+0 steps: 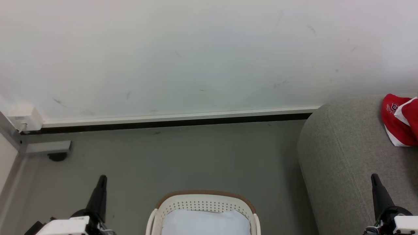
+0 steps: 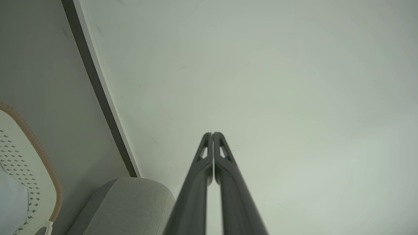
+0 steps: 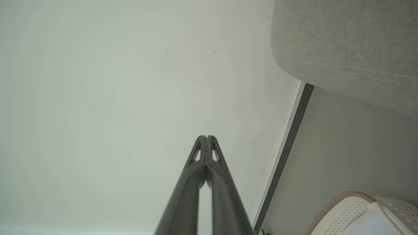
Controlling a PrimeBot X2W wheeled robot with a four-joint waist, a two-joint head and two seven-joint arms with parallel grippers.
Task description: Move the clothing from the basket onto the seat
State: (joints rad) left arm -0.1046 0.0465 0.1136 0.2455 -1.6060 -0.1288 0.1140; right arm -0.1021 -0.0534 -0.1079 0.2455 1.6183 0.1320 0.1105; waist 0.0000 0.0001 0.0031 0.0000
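Head view first: the basket (image 1: 205,194) sits at the bottom centre of the frame on the grey floor (image 1: 183,156). Its brown rim curves across the top, and a pale blue-white cloth (image 1: 205,222) lies inside it. Over at the right edge the seat (image 1: 339,150) bulges in, its rounded grey arm towards the basket but apart from it, with floor showing between the two. And there is the clothing (image 1: 399,121), far right, on the upper part of the seat. It is bright red fabric with white trim and a small dark crest, lying on the grey upholstery and cut off by the frame's edge.

Now the arms. The left gripper (image 1: 102,179) stands at the lower left, dark fingers pointing up the frame, over bare floor, left of the basket and not touching it. In the left wrist view its two fingers are pressed together tip to tip, nothing between them. The right gripper (image 1: 375,177) rises at the lower right, in front of the seat's grey fabric, below the clothing and well apart from it. The right wrist view tells the same story: fingers closed on each other, holding nothing, pointing at the pale wall (image 1: 196,52). A dark skirting strip (image 1: 169,123) runs along the wall's foot, and a white box (image 1: 24,118) sits at the far left where wall meets floor.
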